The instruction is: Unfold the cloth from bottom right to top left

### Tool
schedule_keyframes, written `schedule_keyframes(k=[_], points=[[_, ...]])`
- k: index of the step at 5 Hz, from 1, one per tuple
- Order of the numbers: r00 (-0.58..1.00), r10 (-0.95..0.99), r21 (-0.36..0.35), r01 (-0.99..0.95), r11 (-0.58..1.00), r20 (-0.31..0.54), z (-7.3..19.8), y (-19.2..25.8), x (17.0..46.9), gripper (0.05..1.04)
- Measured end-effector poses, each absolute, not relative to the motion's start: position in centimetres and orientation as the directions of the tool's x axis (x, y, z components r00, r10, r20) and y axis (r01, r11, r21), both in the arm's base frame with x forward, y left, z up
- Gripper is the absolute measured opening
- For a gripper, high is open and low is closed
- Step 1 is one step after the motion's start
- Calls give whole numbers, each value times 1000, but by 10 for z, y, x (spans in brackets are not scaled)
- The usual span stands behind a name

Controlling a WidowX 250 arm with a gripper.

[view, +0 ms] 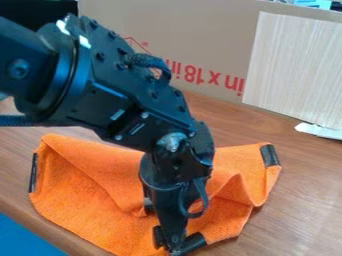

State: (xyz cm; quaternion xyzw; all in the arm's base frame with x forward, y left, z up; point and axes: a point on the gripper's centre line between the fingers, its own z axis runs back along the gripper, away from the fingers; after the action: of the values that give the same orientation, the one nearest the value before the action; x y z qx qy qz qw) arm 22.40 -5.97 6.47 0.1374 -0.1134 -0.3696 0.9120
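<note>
The orange cloth (80,200) lies rumpled on the wooden table, with raised folds at its middle and right side. Black patches mark its left edge, its upper right corner and its bottom edge. The black gripper (169,241) hangs low over the cloth's bottom edge, right beside the bottom patch (194,243); whether it holds the fabric I cannot tell. The arm comes in from the upper left and covers the middle of the cloth.
A cardboard box (220,55) with red print stands behind the table (300,185). At the back right a pale wood-grained panel (294,70) leans upright, with a white scrap (319,131) at its foot. Something blue (23,240) is at the lower left corner.
</note>
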Motion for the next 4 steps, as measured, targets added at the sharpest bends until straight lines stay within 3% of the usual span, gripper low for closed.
schedule_keyframes(k=[4], points=[[732,-669,344,599,723,130,74,-54,240,1001]])
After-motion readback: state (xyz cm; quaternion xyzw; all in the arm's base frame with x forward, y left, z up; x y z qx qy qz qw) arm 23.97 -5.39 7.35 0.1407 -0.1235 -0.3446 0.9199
